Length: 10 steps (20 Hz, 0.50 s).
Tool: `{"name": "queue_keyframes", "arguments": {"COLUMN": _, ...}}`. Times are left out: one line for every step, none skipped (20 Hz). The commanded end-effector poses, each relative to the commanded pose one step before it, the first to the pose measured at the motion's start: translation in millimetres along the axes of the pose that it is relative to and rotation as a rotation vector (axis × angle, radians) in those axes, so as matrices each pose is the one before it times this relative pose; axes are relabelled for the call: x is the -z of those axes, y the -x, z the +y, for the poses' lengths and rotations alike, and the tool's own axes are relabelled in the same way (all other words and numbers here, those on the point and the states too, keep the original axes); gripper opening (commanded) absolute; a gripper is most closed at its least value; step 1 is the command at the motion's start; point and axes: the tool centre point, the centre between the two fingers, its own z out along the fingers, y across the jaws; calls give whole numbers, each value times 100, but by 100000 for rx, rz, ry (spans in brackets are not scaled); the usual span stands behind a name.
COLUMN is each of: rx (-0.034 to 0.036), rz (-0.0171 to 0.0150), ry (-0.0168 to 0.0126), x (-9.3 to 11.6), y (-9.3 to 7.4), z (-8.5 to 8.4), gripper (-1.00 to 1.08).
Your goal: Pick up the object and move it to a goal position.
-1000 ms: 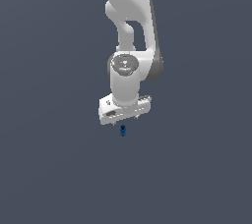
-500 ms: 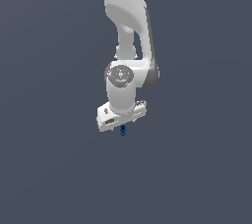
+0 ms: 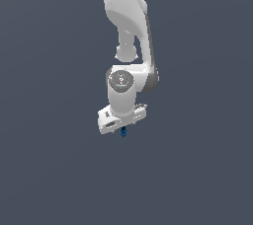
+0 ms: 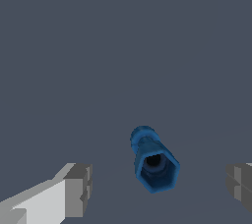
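**Arm descending onto blue object, no grasp yet**

Compared with a second ago, the arm has dropped lower and rotated a bit in the exterior view; the gripper (image 3: 122,129) now sits right over the object (image 3: 123,131), which only peeks out beneath the white hand. Object itself hasn't shifted on the grey floor (image 3: 49,169).

Wrist view: gripper (image 4: 160,188) is spread wide, with grey fingertips (image 4: 78,188) on either side and clear gaps between each pad and the object (image 4: 153,161). Nothing touching. The object is a small blue knobbly cylinder with a dark hollow end facing the camera, sitting between the jaws, slightly nearer one pad than dead centre.

Judgement: this is the final approach before the pinch. Pick-up not done; transport not started. No goal marker shows in either view. Next likely needs a little more descent, then closing. The piece is tiny and roundish, so it could roll or slip if the pads close off-centre.
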Motion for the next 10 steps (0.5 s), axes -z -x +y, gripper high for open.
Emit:
{"name": "queue_keyframes", "arguments": {"rx": 134, "rz": -113, "ry": -61, "x": -1359, "y": 74, "z": -45, "gripper": 100}}
{"name": "queue_keyframes", "arguments": {"rx": 0, "rz": 0, "ry": 0, "x": -540, "y": 27, "z": 22, "gripper": 100}}
{"name": "queue_keyframes", "arguments": {"rx": 69, "rz": 7, "ry": -2, "x": -459, "y": 2, "z": -21, "gripper": 100}}
{"name": "queue_keyframes", "arguments": {"rx": 0, "rz": 0, "ry": 0, "x": -385, "y": 12, "z": 19, "gripper": 100}}
{"name": "queue_keyframes", "arguments": {"rx": 69, "rz": 7, "ry": -1, "x": -303, "y": -17, "z": -22, "gripper": 100}}
{"name": "queue_keyframes", "arguments": {"rx": 0, "rz": 0, "ry": 0, "x": -229, "y": -9, "z": 19, "gripper": 100}}
{"name": "queue_keyframes", "arguments": {"rx": 0, "rz": 0, "ry": 0, "x": -151, "y": -21, "z": 19, "gripper": 100}}
{"name": "queue_keyframes", "arguments": {"rx": 0, "rz": 0, "ry": 0, "x": -73, "y": -32, "z": 19, "gripper": 100}}
{"name": "queue_keyframes", "arguments": {"rx": 0, "rz": 0, "ry": 0, "x": -4, "y": -37, "z": 16, "gripper": 100}}
{"name": "queue_keyframes", "arguments": {"rx": 0, "rz": 0, "ry": 0, "x": 12, "y": -16, "z": 6, "gripper": 100}}
